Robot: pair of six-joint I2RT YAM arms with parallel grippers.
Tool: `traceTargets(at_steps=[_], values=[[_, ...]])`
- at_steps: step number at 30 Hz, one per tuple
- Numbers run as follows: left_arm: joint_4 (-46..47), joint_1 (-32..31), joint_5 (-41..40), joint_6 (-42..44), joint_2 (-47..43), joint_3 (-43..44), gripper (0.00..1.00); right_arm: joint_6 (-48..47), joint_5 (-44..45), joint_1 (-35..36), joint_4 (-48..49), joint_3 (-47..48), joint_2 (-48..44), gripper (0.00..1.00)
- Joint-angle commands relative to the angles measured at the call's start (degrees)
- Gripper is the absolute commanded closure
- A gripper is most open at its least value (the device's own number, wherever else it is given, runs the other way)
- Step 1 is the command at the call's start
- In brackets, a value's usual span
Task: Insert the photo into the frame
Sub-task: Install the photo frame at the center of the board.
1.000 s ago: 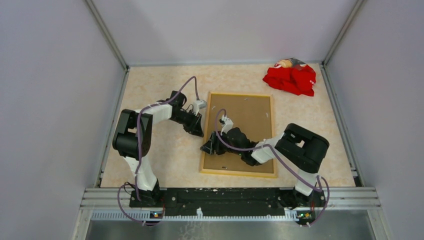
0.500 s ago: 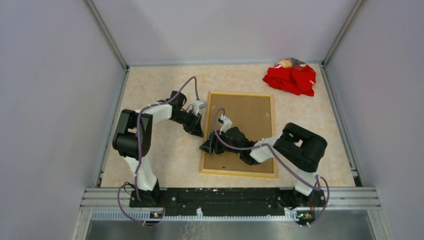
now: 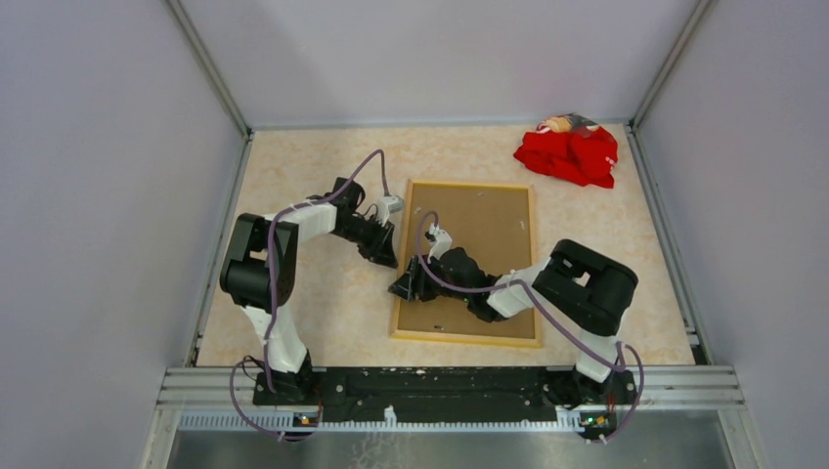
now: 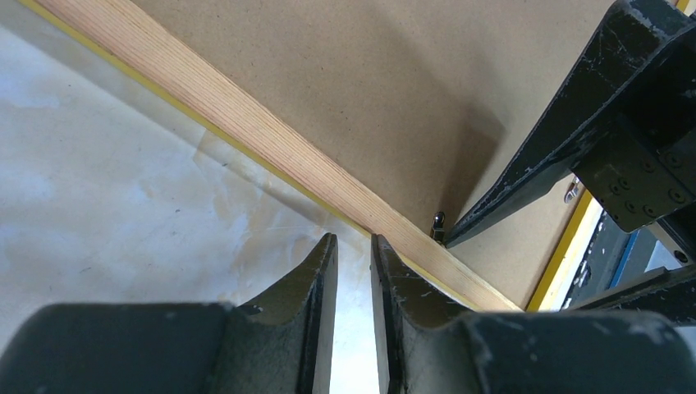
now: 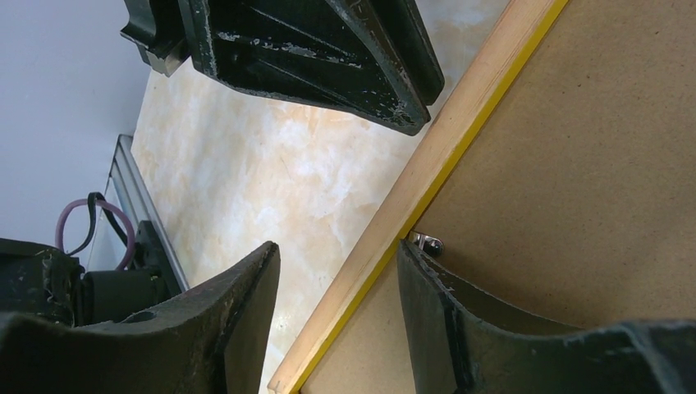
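The frame [image 3: 469, 184] lies face down mid-table, pale wood back up, a yellow edge showing [image 5: 460, 123]. A brown backing board [image 3: 489, 234] fills it. The photo is hidden or out of view. My left gripper [image 3: 389, 256] hovers low just outside the frame's left rail [image 4: 246, 131]; its jaws [image 4: 353, 240] stand a narrow slit apart with nothing between them. My right gripper [image 3: 403, 286] is open and straddles the same rail [image 5: 336, 246]. Its inner finger [image 5: 427, 287] rests beside a small metal clip [image 5: 427, 242] on the board's edge.
A crumpled red cloth [image 3: 570, 151] lies at the back right corner. Grey enclosure walls [image 3: 117, 195] stand close on the left, right and back. The two grippers sit near each other at the frame's left rail, the left gripper's fingers [image 5: 328, 57] just ahead of the right one.
The right gripper's jaws have narrowed slightly and the right arm has edged a little left. The left arm and the frame have not moved.
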Motion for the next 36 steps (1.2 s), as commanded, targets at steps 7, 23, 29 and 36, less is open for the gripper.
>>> traceTargets(at_steps=[7,23,29,36], values=[[-1.48,3.37,1.11,-4.36,-0.64,9.53,0.56,-3.84,-4.74,-9.84,-5.03,0.49,-16.45,0.38],[2.95,4.00,2.79,-16.29,15.05,24.55,0.58,-7.74,-17.20,-25.67,-8.47,19.83,5.71,0.39],[3.15,3.93,3.24,-16.54,16.54,24.45,0.61,-5.08,-18.56,-25.65,-6.28,24.09,11.99,0.40],[3.14,3.73,2.66,-16.31,17.86,24.53,0.64,-2.99,-18.63,-25.57,-5.37,26.89,17.07,0.43]])
